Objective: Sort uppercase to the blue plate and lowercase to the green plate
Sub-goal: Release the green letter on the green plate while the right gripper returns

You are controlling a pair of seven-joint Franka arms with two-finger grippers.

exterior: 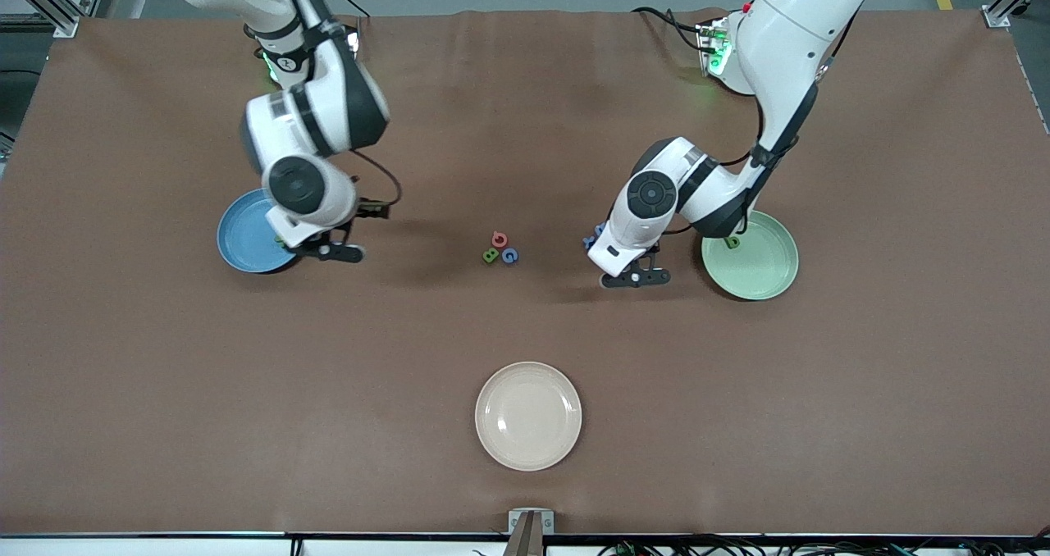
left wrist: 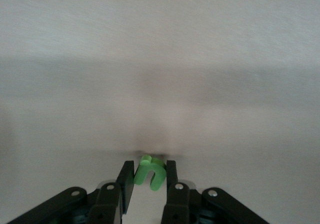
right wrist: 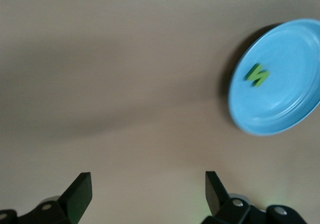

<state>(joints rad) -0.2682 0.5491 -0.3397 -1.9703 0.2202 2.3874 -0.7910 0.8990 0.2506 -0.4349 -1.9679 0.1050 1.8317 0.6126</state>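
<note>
My left gripper point(exterior: 636, 278) hangs low over the bare table beside the pale green plate point(exterior: 767, 281). It is shut on a small green u point(left wrist: 150, 173), pinched between both fingers. A green b point(exterior: 732, 242) lies on the green plate. The pink Q point(exterior: 499, 239), green B point(exterior: 490, 255) and blue G point(exterior: 509, 255) huddle mid-table. My right gripper point(exterior: 328, 251) stands open and empty at the edge of the blue plate point(exterior: 242, 240), where a green N point(right wrist: 257, 75) lies. Bits of blue foam point(exterior: 592, 239) peek out by the left wrist, too hidden to read.
A cream plate point(exterior: 528, 415) sits on the table nearer the front camera than the letter cluster. Brown table cover stretches around all three plates.
</note>
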